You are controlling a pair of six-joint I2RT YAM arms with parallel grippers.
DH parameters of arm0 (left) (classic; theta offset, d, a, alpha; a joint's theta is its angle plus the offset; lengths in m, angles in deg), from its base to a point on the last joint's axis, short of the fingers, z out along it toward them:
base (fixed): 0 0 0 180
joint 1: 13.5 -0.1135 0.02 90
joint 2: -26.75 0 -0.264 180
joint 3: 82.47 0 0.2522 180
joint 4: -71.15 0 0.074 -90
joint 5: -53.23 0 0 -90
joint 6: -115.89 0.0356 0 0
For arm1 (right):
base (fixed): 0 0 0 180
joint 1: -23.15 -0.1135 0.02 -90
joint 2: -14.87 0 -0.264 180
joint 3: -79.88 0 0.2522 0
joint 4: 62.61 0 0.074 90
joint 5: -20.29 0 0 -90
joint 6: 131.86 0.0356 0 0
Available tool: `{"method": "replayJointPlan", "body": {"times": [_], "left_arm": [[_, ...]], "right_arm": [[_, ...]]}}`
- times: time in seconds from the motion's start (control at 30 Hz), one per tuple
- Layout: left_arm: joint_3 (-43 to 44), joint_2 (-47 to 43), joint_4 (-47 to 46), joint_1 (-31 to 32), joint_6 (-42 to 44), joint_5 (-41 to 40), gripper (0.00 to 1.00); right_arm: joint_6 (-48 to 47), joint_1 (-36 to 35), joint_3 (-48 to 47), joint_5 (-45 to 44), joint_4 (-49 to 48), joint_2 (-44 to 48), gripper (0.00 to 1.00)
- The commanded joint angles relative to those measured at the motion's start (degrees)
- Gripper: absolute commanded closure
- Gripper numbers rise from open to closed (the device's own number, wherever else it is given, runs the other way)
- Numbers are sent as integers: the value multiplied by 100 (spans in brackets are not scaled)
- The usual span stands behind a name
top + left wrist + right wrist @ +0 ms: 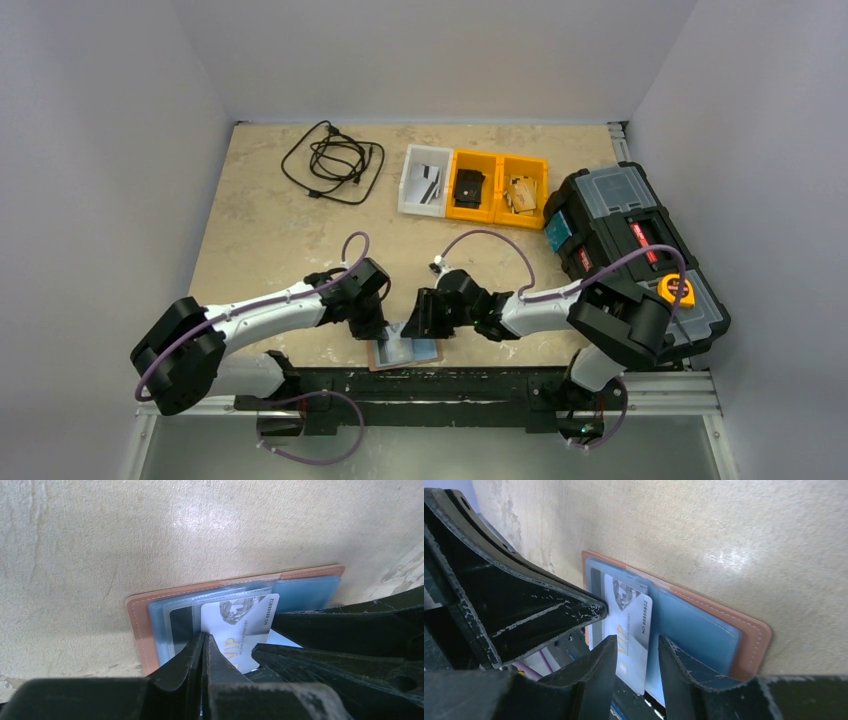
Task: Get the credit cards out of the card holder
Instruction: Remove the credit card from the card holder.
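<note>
The silver card (245, 615), printed VIP and NO.88888802, juts from the card holder (137, 625), the left gripper (205, 639) closed against it and the right gripper (637, 642) parted astride it.

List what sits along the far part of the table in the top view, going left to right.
coiled black cable → white tray → first yellow tray, holding a black block → second yellow tray, holding tan pieces → black toolbox
</note>
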Motion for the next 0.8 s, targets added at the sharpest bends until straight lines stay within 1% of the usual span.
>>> {"method": "replayJointPlan", "body": {"times": [0.0, 0.1, 0.23, 0.4, 0.57, 0.77], "left_arm": [[-343, 200, 191, 57, -198, -462, 100], [-353, 216, 153, 57, -209, -434, 100], [-358, 217, 128, 55, -212, -408, 100], [-394, 170, 139, 55, -211, -406, 100], [-455, 103, 157, 57, -237, -429, 100], [-521, 85, 144, 52, -255, -441, 100]], "right_arm": [[-97, 190, 426, 409, -488, 100, 63], [64, 255, 619, 664, -997, 3, 63], [239, 268, 692, 856, -1411, -219, 64], [462, 307, 851, 935, -1841, -391, 69], [655, 383, 1061, 919, -2151, -414, 79], [669, 427, 1102, 936, -2196, -400, 97]]}}
